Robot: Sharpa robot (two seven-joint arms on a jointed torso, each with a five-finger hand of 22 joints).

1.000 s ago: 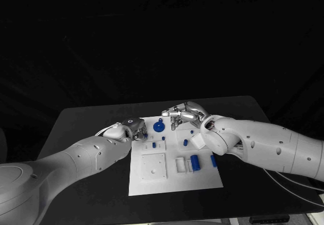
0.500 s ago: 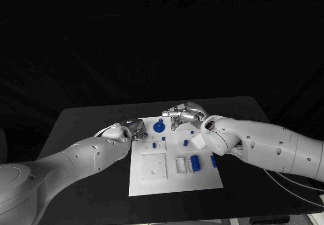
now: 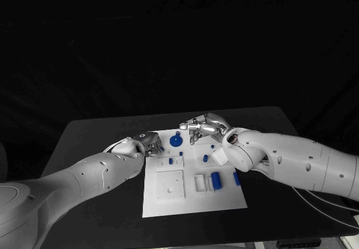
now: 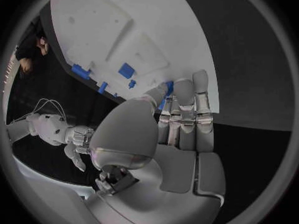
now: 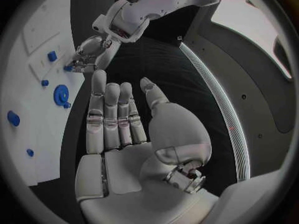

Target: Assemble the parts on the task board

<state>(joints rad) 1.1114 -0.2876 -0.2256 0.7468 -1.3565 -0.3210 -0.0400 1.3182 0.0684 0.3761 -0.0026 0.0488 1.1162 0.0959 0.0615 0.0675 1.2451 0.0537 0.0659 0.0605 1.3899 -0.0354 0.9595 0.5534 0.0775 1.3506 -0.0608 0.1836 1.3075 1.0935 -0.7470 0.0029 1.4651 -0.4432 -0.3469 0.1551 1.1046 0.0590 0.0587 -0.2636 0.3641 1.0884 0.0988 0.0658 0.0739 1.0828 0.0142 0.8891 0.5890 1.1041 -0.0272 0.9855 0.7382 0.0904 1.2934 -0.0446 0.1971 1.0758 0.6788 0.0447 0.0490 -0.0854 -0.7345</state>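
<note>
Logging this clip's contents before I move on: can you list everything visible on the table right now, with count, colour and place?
Table: one, black, under everything.
Task board: one, white, middle of the table.
Gear-shaped part: one, blue, at the board's far end between the two hands.
Long parts: two, blue, on the board's right half.
Other small parts: several, blue, scattered over the board's far half; exact count unclear.
Left hand: silver, at the board's far left edge, fingertips by a blue part; hold unclear.
Right hand: silver, above the board's far edge, fingers partly bent, holding nothing.
</note>
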